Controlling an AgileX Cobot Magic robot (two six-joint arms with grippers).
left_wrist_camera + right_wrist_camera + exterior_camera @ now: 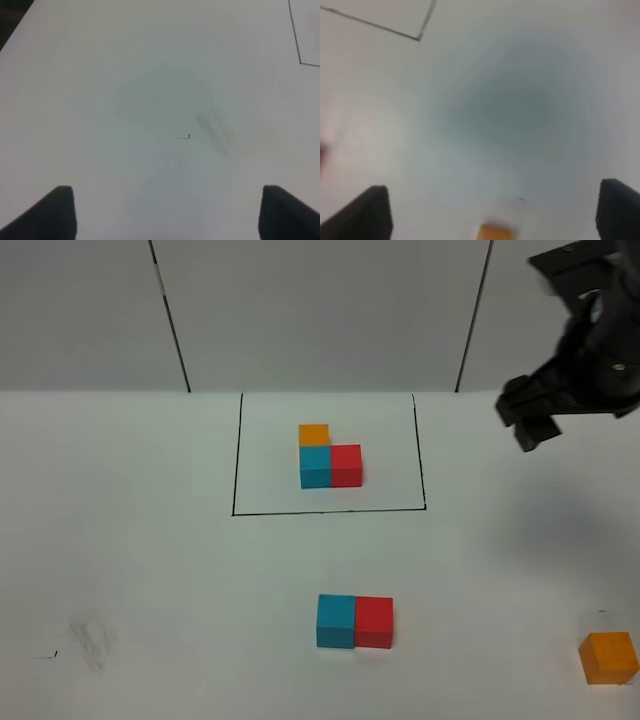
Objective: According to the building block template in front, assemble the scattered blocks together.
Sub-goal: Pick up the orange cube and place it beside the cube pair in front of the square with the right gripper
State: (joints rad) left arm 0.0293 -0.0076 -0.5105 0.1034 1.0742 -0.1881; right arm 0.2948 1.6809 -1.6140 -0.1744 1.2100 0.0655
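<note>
On the white table (140,560), inside a thin black rectangle line (236,455), the building block template (330,465) is sitting. It is showing three small plain cubes joined in an L: orange behind blue, and red beside the blue, on the right in the high view. Nearer the front, the blue cube (336,621) and the red cube (374,622) are touching side by side, while the orange cube (609,658) is lying well apart, at the right edge. The right gripper (530,420) is hanging above the table, jaws wide apart, holding nothing. The left gripper (167,190) is also gaping wide and empty, above a small dark mark (188,136).
</note>
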